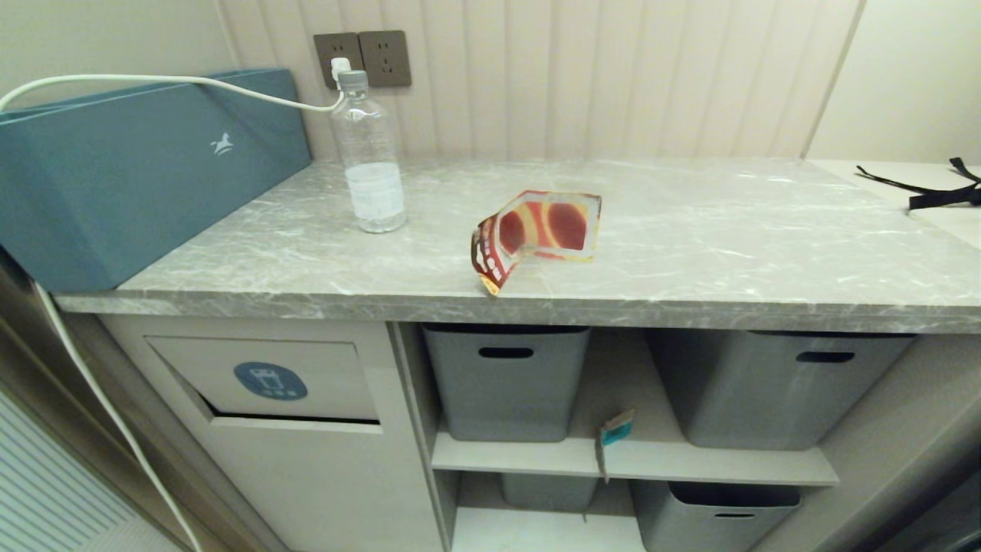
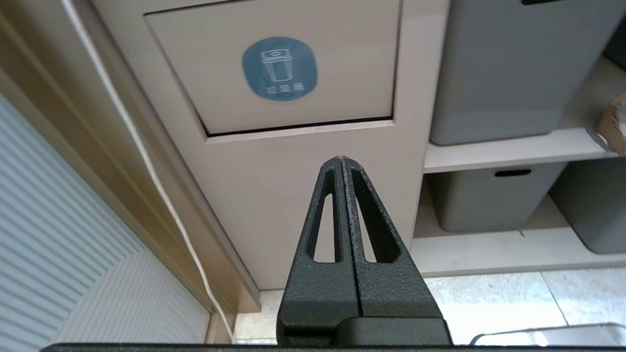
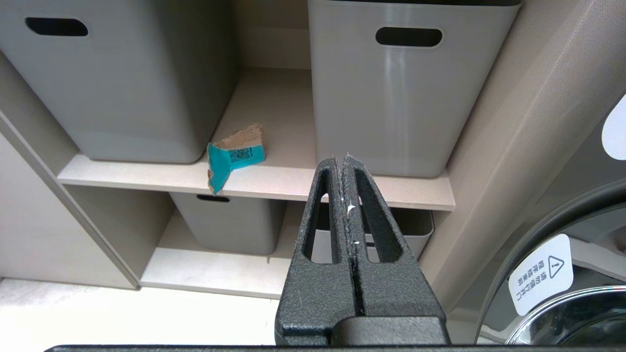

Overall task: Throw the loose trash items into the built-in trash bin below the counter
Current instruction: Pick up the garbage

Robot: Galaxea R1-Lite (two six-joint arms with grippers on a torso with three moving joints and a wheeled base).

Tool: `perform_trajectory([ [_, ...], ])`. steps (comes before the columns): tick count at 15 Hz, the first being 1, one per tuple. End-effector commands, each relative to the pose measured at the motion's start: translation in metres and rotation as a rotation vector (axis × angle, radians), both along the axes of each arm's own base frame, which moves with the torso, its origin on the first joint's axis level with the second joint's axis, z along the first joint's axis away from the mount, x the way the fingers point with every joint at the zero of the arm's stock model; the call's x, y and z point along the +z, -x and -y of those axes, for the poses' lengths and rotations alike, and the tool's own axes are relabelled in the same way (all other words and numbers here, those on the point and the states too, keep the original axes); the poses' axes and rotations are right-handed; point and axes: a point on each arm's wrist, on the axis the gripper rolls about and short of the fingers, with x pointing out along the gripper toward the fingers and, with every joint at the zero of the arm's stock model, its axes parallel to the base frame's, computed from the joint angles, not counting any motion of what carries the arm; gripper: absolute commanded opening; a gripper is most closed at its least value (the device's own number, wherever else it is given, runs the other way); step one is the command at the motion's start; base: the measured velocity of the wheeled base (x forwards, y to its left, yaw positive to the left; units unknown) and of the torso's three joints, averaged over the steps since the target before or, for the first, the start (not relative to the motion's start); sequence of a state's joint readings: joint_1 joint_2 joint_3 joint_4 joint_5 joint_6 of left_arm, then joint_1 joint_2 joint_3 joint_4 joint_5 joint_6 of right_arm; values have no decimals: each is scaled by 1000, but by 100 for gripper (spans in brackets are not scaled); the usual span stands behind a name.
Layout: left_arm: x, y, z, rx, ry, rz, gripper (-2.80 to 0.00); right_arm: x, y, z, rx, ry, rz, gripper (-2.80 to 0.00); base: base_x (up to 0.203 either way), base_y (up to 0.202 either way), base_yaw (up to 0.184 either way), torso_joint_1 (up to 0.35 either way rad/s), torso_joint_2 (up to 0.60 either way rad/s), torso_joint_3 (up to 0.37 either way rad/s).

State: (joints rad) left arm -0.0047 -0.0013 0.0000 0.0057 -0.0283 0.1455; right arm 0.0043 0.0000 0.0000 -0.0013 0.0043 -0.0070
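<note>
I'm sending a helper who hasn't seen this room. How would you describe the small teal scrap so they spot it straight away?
Find the long grey stone counter; under it are open shelves with grey tubs. On the upper shelf, between the two tubs, the teal scrap lies at the front edge and hangs over it. It is the only brightly coloured thing there, torn, with a brown cardboard back.

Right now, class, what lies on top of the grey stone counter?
A clear water bottle stands upright, a crumpled red-and-yellow snack wrapper lies near the counter's front edge, and a teal box sits at its left end, hiding whatever lies behind it.
</note>
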Motion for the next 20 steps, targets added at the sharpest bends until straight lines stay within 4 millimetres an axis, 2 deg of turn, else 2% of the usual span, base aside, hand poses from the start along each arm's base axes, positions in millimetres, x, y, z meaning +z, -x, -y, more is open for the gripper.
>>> perform_trajectory([
  [1, 0, 0, 0, -13, -11, 2, -280, 0, 0, 0, 1, 1, 2, -280, 0, 0, 0, 0, 0, 0],
  [8, 1, 0, 1, -39, -93, 4, -280, 0, 0, 0, 1, 1, 2, -280, 0, 0, 0, 0, 0, 0],
  [14, 7, -19, 1, -83, -85, -229, -280, 0, 0, 0, 1, 1, 2, -280, 0, 0, 0, 0, 0, 0],
  [15, 21, -20, 2, -120, -76, -193, -280, 0, 0, 0, 0, -2, 0, -280, 0, 0, 0, 0, 0, 0],
  [16, 45, -22, 3, -198, -62, -140, -280, 0, 0, 0, 2, 7, 0, -280, 0, 0, 0, 0, 0, 0],
  [20, 110, -52, 11, -487, -21, -125, -280, 0, 0, 0, 1, -1, 2, -280, 0, 0, 0, 0, 0, 0],
])
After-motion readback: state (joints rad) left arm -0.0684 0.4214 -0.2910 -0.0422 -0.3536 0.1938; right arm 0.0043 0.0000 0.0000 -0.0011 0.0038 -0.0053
